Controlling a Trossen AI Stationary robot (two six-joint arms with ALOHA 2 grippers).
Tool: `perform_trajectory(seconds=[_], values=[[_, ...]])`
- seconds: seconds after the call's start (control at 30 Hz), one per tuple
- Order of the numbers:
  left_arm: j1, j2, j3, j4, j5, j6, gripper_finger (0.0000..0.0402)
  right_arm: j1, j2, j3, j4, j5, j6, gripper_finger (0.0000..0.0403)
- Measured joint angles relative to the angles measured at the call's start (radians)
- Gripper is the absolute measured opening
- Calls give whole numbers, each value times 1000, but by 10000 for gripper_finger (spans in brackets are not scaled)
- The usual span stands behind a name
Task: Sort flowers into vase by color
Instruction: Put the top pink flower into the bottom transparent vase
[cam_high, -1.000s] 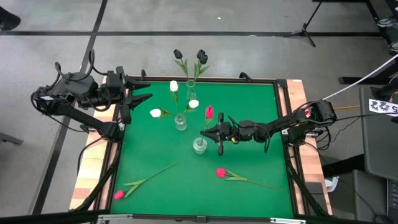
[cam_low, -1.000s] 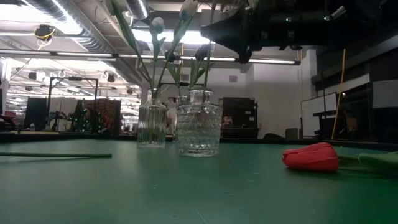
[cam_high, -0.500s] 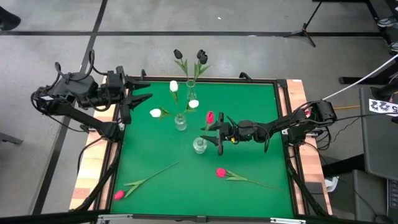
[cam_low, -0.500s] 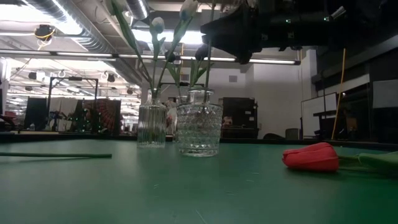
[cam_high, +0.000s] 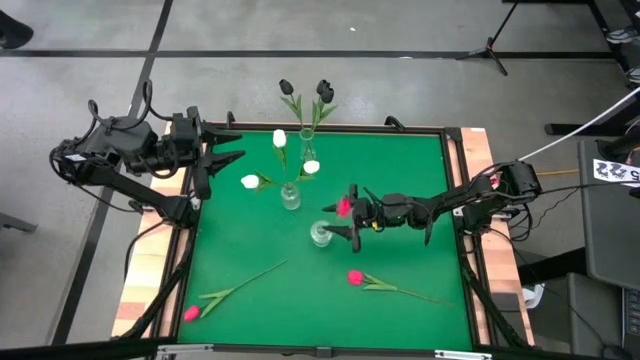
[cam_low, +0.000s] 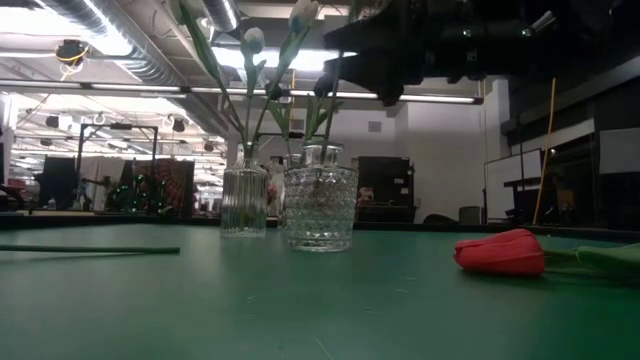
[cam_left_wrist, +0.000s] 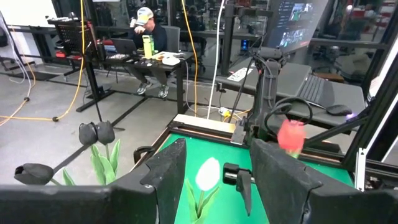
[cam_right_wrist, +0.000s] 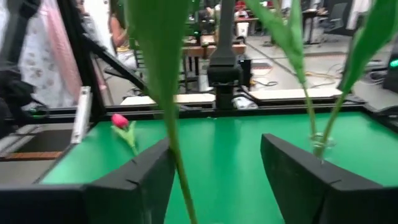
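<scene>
Right tool (cam_high: 345, 222), jaws parted, nothing gripped, pink tulip (cam_high: 343, 207) leaning in mid-surface vase (cam_high: 320, 234); risk: withdrawing fingers snag stem, tipping vase; left tool (cam_high: 225, 145) open, idle.

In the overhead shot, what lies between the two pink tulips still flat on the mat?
High view: between the pink tulip at the near-left corner and the pink tulip near-right, only its own green stem and bare green mat.

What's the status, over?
Right gripper open beside near vase, pink tulip just released. Left gripper open, waiting at table's edge. Two pink tulips left on mat.
</scene>
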Motion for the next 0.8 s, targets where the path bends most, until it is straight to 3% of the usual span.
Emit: perform_trajectory(seconds=[0.23,0.47,0.8], values=[[0,0,0,0,0,-5,178,-17,0,0,-57,-88,58,268],[0,0,0,0,0,-11,178,-72,-2,0,-95,-235,125,273],[0,0,0,0,0,-11,178,-178,-53,0,-259,-669,200,273]])
